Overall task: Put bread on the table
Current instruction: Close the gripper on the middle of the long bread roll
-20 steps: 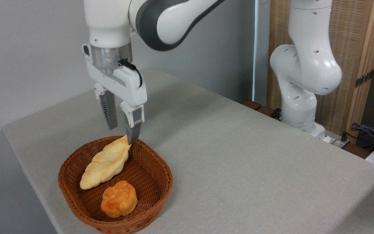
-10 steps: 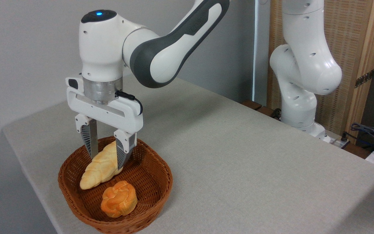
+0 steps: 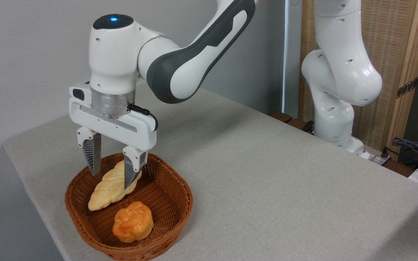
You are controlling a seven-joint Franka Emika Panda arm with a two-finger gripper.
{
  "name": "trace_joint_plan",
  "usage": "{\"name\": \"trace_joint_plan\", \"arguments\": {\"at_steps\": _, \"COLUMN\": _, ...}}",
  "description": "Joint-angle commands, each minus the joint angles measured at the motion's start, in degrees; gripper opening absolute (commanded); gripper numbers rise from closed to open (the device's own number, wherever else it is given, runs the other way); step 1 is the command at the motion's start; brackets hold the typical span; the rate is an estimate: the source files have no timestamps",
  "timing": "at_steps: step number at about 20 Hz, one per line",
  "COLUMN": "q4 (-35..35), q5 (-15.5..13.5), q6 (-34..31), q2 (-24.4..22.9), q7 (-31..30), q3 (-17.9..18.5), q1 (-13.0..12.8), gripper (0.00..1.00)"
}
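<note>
The bread (image 3: 108, 187), a long pale golden twisted loaf, lies slantwise in the brown wicker basket (image 3: 172, 214) near the table's (image 3: 267, 174) front left corner. My gripper (image 3: 110, 177) hangs over the loaf's upper half with its fingers pointing down. It is open, one finger on each side of the loaf. The right finger (image 3: 130, 173) covers part of the loaf; the left finger (image 3: 93, 159) stands just inside the basket's back rim. I cannot tell whether the fingers touch the bread.
A small round orange knotted bun (image 3: 133, 222) sits in the basket in front of the loaf. The arm's white base (image 3: 334, 105) stands at the table's far right edge. Cables (image 3: 416, 148) lie beyond that edge.
The gripper has come down and shifted left from above the loaf's far tip, turning so its fingers straddle the loaf. The loaf has shifted slightly left.
</note>
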Motion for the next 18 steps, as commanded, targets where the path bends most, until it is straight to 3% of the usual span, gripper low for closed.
{"name": "trace_joint_plan", "arguments": {"at_steps": 1, "q4": 0.47, "q5": -0.51, "q6": 0.79, "q2": 0.34, "q7": 0.13, "q3": 0.44, "q1": -0.31, "gripper": 1.00}}
{"name": "trace_joint_plan", "arguments": {"at_steps": 3, "q4": 0.21, "q5": -0.25, "q6": 0.61, "q2": 0.51, "q7": 0.57, "q3": 0.44, "q1": -0.31, "gripper": 1.00}}
{"name": "trace_joint_plan", "arguments": {"at_steps": 6, "q4": -0.58, "q5": 3.09, "q6": 0.26, "q2": 0.51, "q7": 2.16, "q3": 0.35, "q1": -0.40, "gripper": 1.00}}
{"name": "trace_joint_plan", "arguments": {"at_steps": 18, "q4": -1.03, "q5": 3.36, "q6": -1.23, "q2": 0.60, "q7": 6.81, "q3": 0.26, "q1": -0.84, "gripper": 1.00}}
